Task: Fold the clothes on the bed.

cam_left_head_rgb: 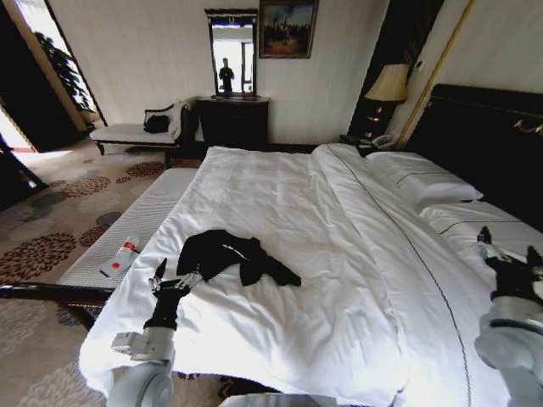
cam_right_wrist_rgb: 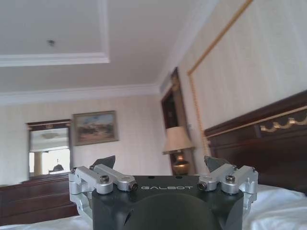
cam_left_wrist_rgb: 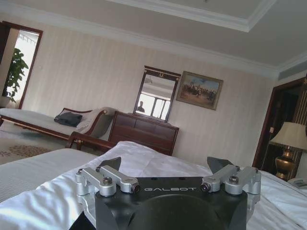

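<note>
A black T-shirt (cam_left_head_rgb: 233, 254) lies crumpled on the white duvet of the bed (cam_left_head_rgb: 339, 280), toward its near left side. My left gripper (cam_left_head_rgb: 172, 276) hovers open just off the shirt's near left edge, fingers pointing toward it, nothing between them. In the left wrist view the left gripper (cam_left_wrist_rgb: 165, 165) has its jaws spread wide with white bedding (cam_left_wrist_rgb: 144, 163) beyond. My right gripper (cam_left_head_rgb: 509, 250) is raised over the bed's right side near the pillows, far from the shirt, and open. The right wrist view shows the right gripper (cam_right_wrist_rgb: 159, 162) with jaws apart and empty.
A white-cushioned bench (cam_left_head_rgb: 136, 225) runs along the bed's left side with a small red-and-white tube (cam_left_head_rgb: 120, 258) on it. Pillows (cam_left_head_rgb: 420, 178) and the dark headboard (cam_left_head_rgb: 484, 144) lie at the right. A dresser (cam_left_head_rgb: 232, 121), chaise (cam_left_head_rgb: 140, 131) and lamp (cam_left_head_rgb: 388, 85) stand by the far wall.
</note>
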